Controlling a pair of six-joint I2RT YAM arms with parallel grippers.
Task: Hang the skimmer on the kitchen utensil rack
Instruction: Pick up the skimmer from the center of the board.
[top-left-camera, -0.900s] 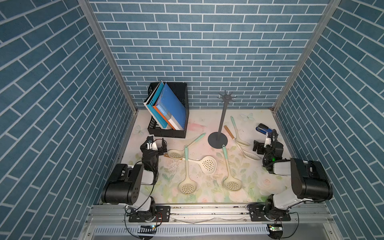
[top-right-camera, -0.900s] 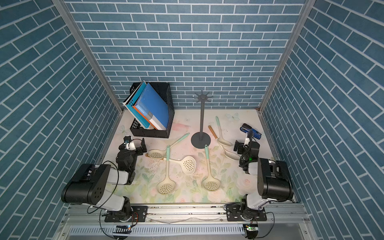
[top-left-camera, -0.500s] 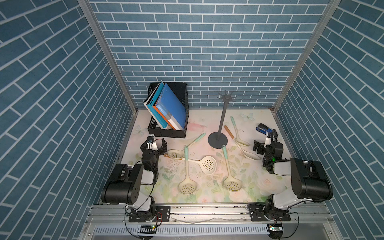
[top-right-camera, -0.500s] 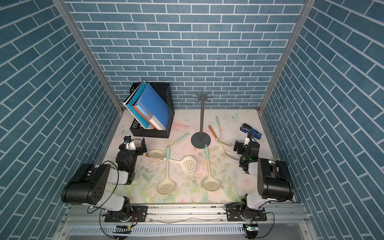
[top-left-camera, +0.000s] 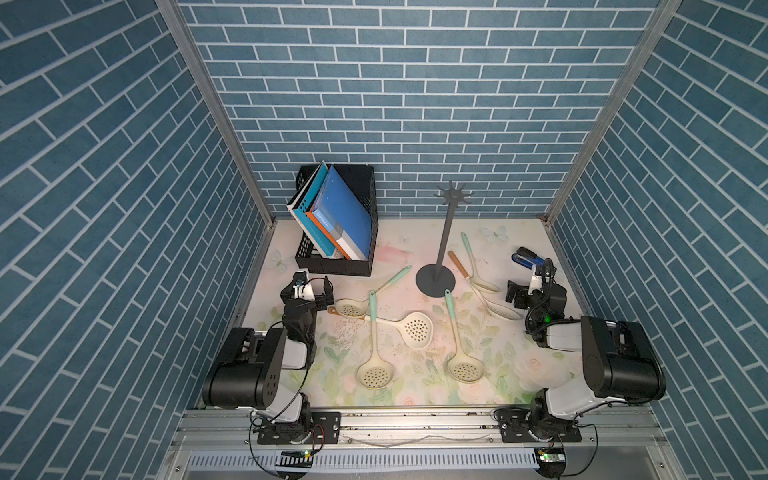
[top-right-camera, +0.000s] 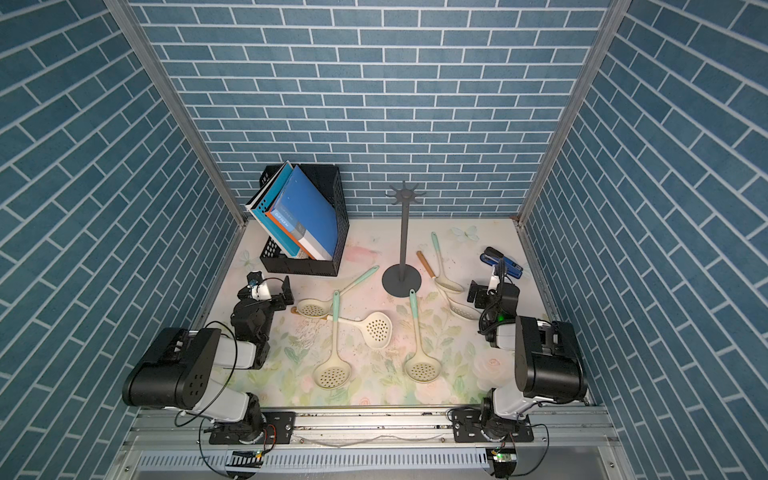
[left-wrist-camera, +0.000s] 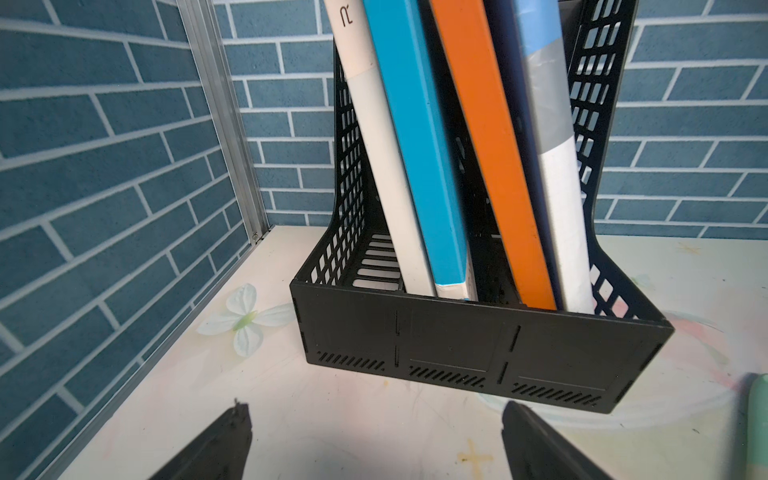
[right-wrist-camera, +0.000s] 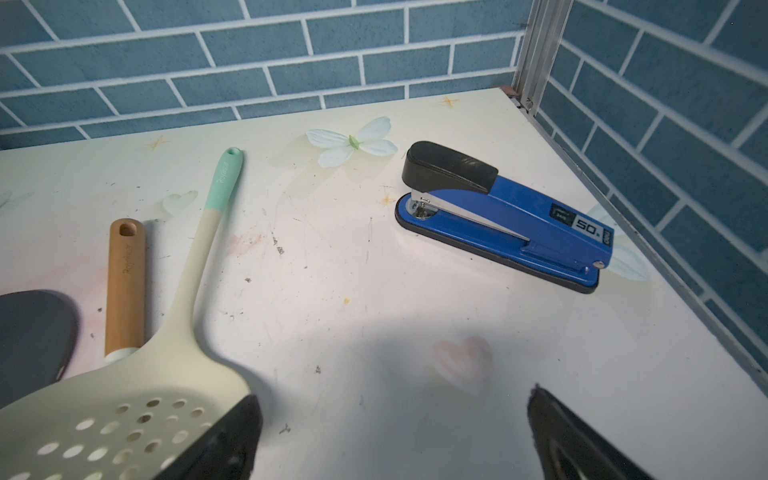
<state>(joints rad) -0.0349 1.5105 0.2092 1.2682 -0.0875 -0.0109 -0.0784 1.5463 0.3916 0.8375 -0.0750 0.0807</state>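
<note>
the rack (top-left-camera: 444, 239) is seen upright toward the back of the tabletop (top-left-camera: 415, 399), with its round base flat on the surface. all the skimmers are laid flat on the tabletop. just right of the base a mint skimmer (top-left-camera: 484, 286) and a brown skimmer (top-left-camera: 505, 309) are found side by side. four more skimmers (top-left-camera: 374, 376) are spread in front of the base and to its left, two of them crossed.

the right gripper (right-wrist-camera: 399, 440) is held low beside the mint and brown pair with its jaws wide apart, and nothing is gripped. in the right wrist view one finger (right-wrist-camera: 224, 444) overlaps the perforated head of the mint skimmer; whether it is touched cannot be told. a blue stapler (right-wrist-camera: 507, 216) is seen beyond the gripper, near the corner.

the left gripper (left-wrist-camera: 374, 440) is likewise spread wide and nothing is held. it is pointed at the black file box (left-wrist-camera: 478, 345), in which leaning folders are kept.
</note>
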